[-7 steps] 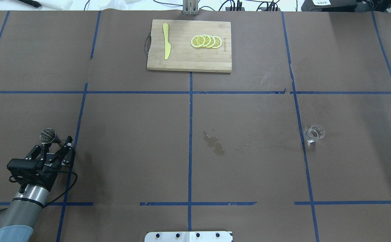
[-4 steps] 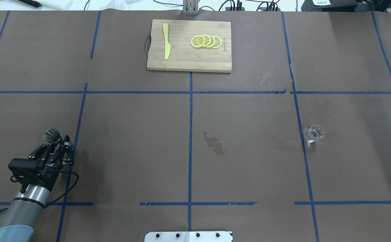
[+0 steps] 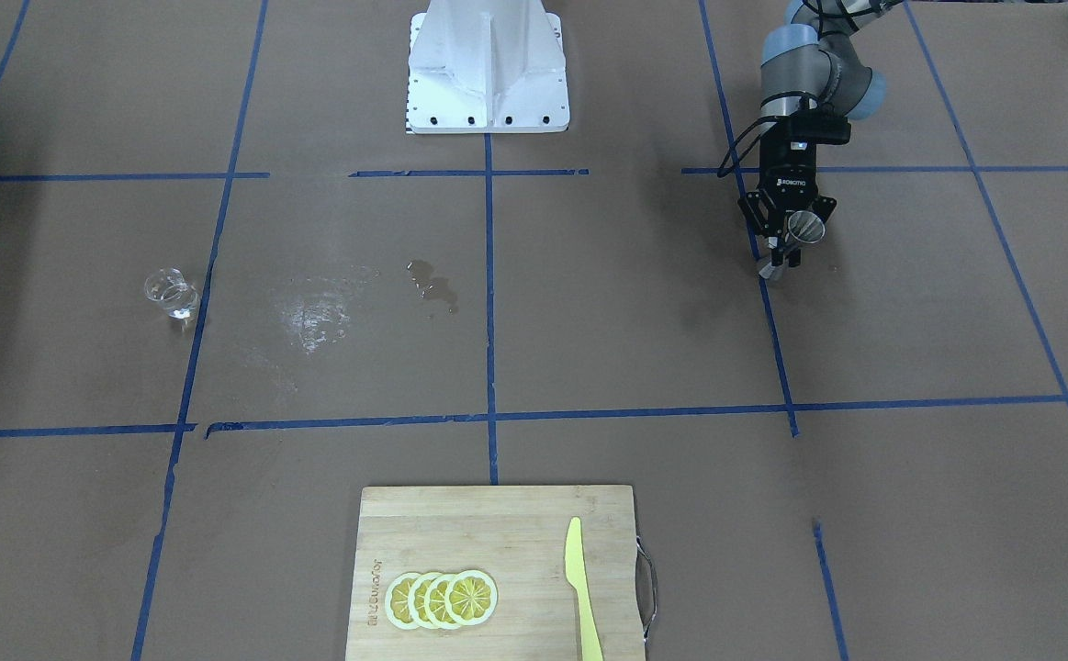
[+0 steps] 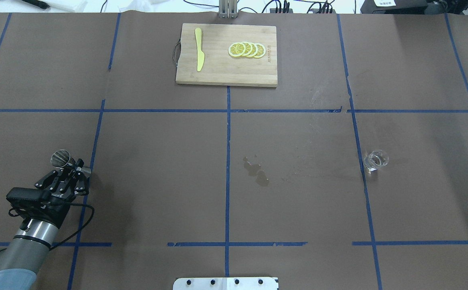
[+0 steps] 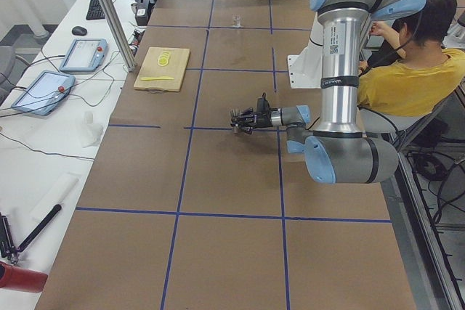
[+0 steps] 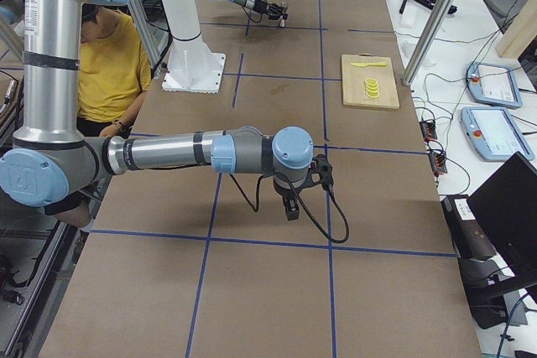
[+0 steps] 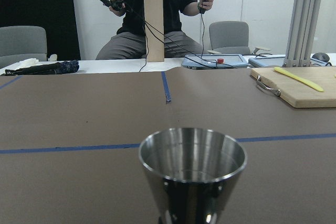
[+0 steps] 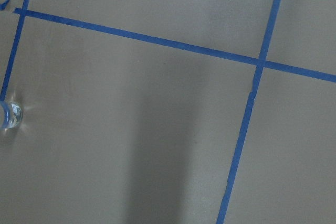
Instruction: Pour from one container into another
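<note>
Your left gripper is clenched on the steel measuring cup at its waist, near the table's left edge; it's stiff, light, likely slick. The glass cup stands far off toward the right edge: fragile, slippery, best gripped mid-wall.

Bright even overhead light; soft shadows; right wrist view sharp.

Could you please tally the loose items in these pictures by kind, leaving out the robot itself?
glass cup: 1
steel jigger: 1
cutting board: 1
yellow knife: 1
lemon slices: 4
Total: 8
</note>
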`<state>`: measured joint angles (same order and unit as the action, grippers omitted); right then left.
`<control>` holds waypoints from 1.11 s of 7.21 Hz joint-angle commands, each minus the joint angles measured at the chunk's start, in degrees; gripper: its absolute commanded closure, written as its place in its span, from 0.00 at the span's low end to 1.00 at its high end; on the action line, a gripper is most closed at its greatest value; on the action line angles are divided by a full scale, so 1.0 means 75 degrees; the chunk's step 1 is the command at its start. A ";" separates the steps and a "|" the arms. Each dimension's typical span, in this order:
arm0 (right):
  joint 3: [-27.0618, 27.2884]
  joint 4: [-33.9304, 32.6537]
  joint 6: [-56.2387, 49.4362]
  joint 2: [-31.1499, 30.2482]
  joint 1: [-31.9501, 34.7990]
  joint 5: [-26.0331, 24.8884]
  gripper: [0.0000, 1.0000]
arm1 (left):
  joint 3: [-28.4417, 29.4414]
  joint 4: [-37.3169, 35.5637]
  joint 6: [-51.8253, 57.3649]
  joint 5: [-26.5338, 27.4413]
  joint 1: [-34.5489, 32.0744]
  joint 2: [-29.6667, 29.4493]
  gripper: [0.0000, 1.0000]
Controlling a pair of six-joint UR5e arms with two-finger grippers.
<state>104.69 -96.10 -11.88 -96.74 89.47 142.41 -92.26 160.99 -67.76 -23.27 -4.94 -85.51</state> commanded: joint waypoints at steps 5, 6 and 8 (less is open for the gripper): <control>0.0489 0.0144 0.0025 0.0628 -0.0363 -0.0004 0.00 | -0.0471 0.0965 0.2505 -0.0154 -0.0232 -0.0712 1.00; 0.0491 0.1038 0.0466 0.0594 -0.0514 -0.0004 0.00 | -0.0461 0.0953 0.2530 -0.0166 -0.0232 -0.0913 1.00; 0.0479 0.3017 0.2626 0.0489 -0.1168 -0.0155 0.00 | -0.0437 0.0895 0.2600 -0.0340 -0.0209 -0.0938 1.00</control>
<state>108.28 -82.64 -1.94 -92.71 83.77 142.00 -95.49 168.00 -48.73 -24.78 -6.58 -92.17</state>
